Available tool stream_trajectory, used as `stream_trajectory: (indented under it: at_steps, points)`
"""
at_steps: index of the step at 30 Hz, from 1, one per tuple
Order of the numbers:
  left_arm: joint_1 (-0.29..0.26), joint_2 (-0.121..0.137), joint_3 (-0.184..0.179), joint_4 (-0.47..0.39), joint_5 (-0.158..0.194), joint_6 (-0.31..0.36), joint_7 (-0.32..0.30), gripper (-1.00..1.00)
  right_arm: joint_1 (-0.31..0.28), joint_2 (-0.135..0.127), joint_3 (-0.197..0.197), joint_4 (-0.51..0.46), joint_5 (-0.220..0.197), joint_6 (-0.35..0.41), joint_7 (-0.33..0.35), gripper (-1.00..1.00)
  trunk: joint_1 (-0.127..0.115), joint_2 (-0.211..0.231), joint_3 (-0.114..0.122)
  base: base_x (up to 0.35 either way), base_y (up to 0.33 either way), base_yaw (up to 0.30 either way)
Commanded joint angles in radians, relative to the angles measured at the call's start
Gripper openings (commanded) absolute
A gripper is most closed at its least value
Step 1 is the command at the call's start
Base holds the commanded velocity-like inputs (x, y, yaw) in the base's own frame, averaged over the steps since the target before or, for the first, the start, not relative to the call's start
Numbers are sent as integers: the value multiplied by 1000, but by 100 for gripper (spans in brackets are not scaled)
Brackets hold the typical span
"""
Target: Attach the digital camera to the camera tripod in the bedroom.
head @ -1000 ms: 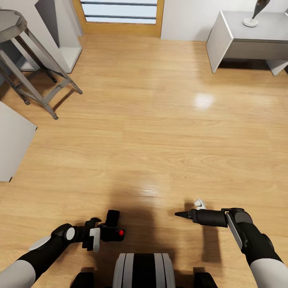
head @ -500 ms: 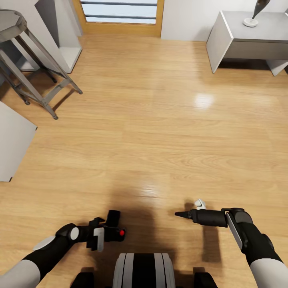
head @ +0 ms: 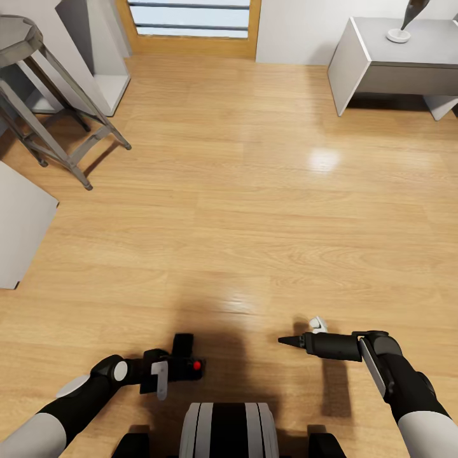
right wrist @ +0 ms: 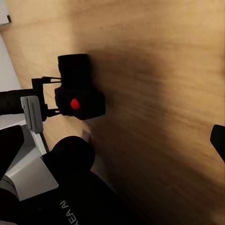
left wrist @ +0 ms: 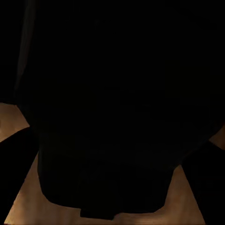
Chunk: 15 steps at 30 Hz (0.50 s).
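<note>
The head view looks down over both arms; the right wrist view faces across at the digital camera (right wrist: 79, 93) beyond its gripper, also seen from the head.

The head view is bright and sharp, with a white glare patch on the plank floor (head: 324, 159) right of centre and a soft dark shadow near the robot's base, while the left wrist view is almost black, its floor strips dim and amber.
</note>
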<state>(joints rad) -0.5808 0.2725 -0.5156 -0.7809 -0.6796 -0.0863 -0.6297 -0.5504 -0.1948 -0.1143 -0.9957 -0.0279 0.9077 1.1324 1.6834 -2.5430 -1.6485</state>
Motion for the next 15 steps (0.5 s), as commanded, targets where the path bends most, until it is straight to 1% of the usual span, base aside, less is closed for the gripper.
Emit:
stream_trajectory:
  at_steps: [1,9,11,12,14,15]
  points:
    - [-1,1,-1,-2,-13,-10,2,-100,0,0,-1,0,-3,8,1,100,0,0,-1,0,0,0]
    - [-1,1,0,-11,-10,-13,3,-100,0,0,-1,0,-3,8,1,100,0,0,-1,0,0,0]
    - [-1,2,7,-20,-7,-14,4,-100,0,0,-1,-1,-3,8,1,100,0,0,-1,0,0,0]
    - [-1,2,12,-25,-6,-14,4,-100,0,0,-1,0,-3,8,1,100,0,0,-1,0,0,0]
    - [-1,2,44,-46,-3,-13,4,-100,0,0,-1,0,-3,8,1,100,0,0,-1,0,0,0]
    - [-1,1,75,-69,-1,-12,3,-100,0,0,-1,0,-3,8,1,100,0,0,-1,0,0,0]
